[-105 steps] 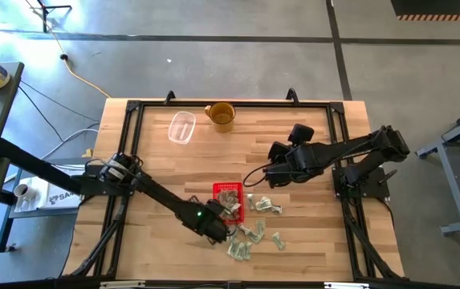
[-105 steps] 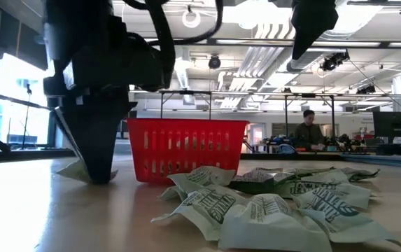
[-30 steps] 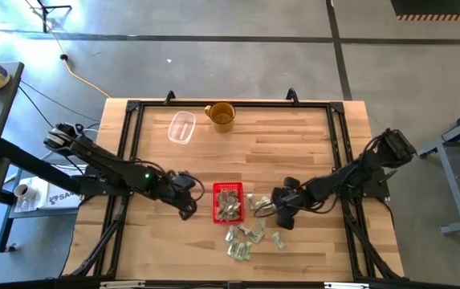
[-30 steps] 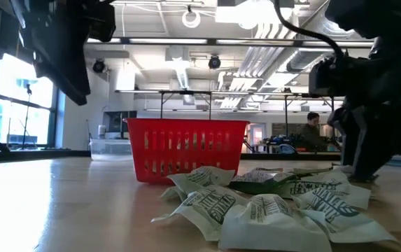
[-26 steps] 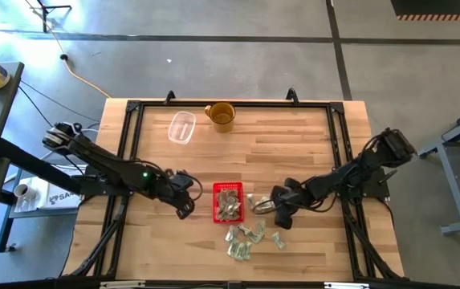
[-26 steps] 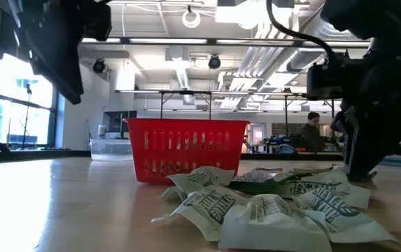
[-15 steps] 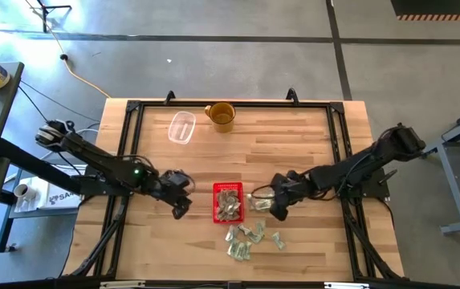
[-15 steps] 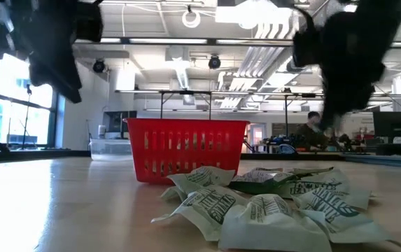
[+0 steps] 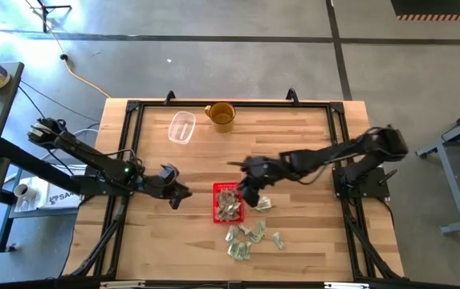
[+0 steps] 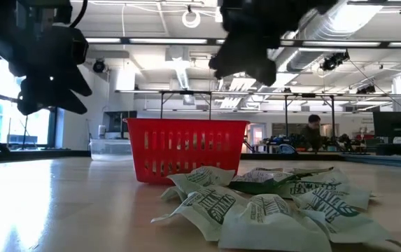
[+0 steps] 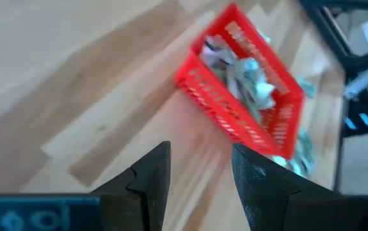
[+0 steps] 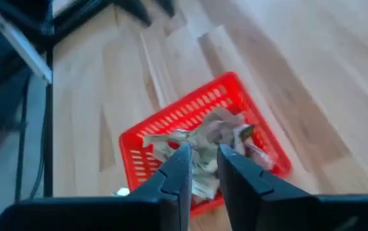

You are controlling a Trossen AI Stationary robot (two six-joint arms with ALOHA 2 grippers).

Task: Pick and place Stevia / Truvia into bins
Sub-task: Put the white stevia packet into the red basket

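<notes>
The red bin (image 9: 217,210) stands near the table's middle and holds several pale green and white Stevia packets (image 12: 209,136). More packets (image 9: 250,233) lie loose on the wood in front of it and to its right (image 10: 256,203). My right gripper (image 9: 246,193) hangs above the bin's right part. In its wrist view the fingertips (image 12: 204,157) stand a narrow gap apart, and I see nothing between them. My left gripper (image 9: 175,197) is open above bare wood to the left of the bin (image 11: 217,108). Its fingers (image 11: 200,170) are empty.
A clear plastic container (image 9: 182,127) and a yellow-brown mug (image 9: 221,116) stand at the table's far side. Black frame rails (image 9: 129,136) run along the table's edges. A person (image 10: 311,130) sits in the room beyond the table.
My right gripper has risen from the loose packets right of the bin and swung toward the table's left, ending above the bin. My left gripper has drawn back toward the table's left edge, away from the bin, and risen.
</notes>
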